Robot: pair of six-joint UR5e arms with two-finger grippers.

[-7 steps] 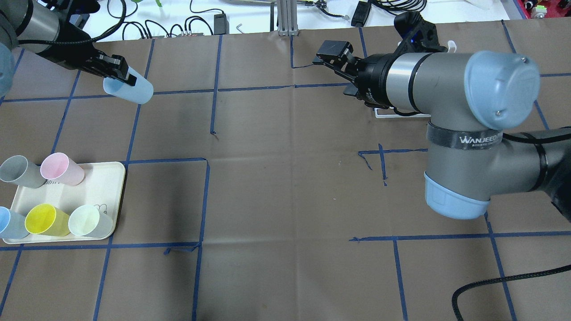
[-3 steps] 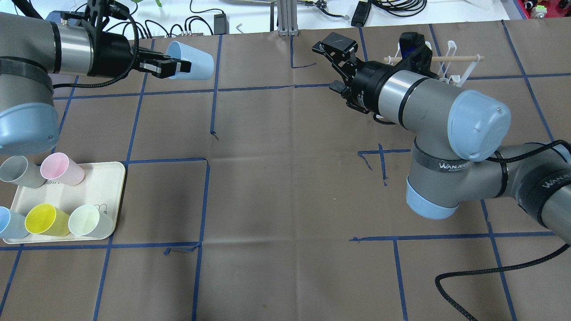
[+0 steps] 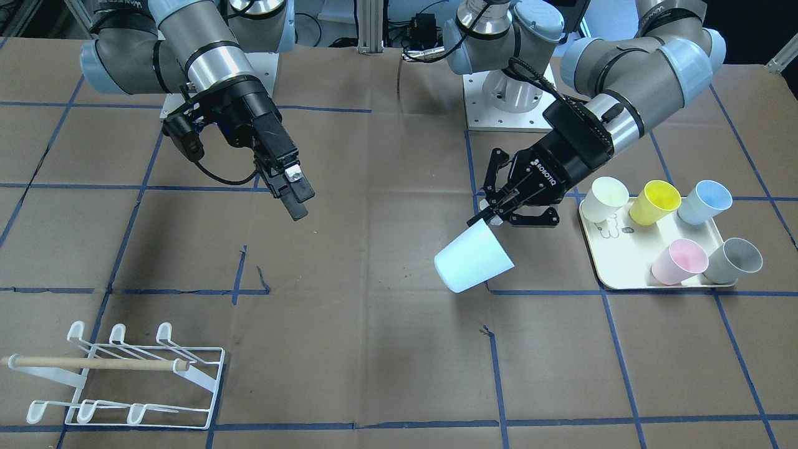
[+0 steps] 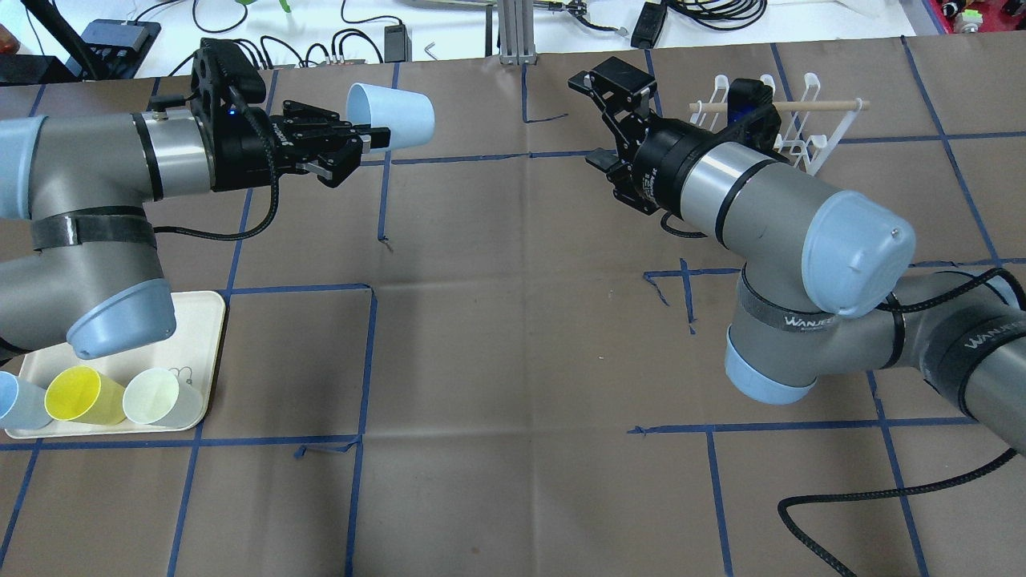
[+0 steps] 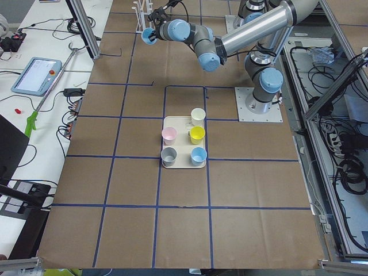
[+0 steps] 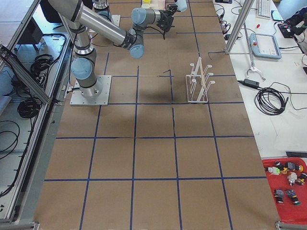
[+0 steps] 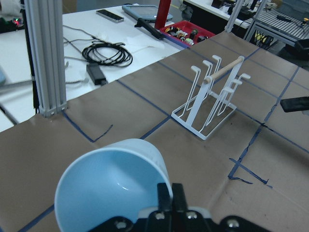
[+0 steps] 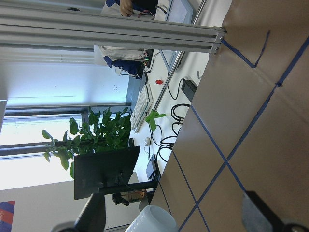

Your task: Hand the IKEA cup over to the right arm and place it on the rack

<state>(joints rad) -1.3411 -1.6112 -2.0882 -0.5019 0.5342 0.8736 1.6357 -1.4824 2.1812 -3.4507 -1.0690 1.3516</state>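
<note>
My left gripper (image 4: 370, 140) is shut on the rim of a light-blue cup (image 4: 393, 118) and holds it on its side in the air above the table's far left part. In the front-facing view the cup (image 3: 474, 259) hangs below the gripper (image 3: 492, 215). The left wrist view shows one finger (image 7: 166, 195) inside the cup's rim (image 7: 111, 183). My right gripper (image 4: 613, 84) is open and empty, well to the right of the cup, its jaws turned towards it. The white wire rack (image 4: 801, 120) with its wooden dowel stands behind the right arm and is empty (image 3: 124, 374).
A cream tray (image 3: 614, 262) near the left arm holds several upright cups: cream, yellow, blue, pink and grey. In the overhead view the left arm's elbow covers part of the tray (image 4: 200, 320). Cables and a metal post lie along the far table edge.
My left arm has swung the blue cup right, towards the table's middle, and turned it sideways. My right arm has turned its gripper almost on the spot, uncovering more of the rack from above.
</note>
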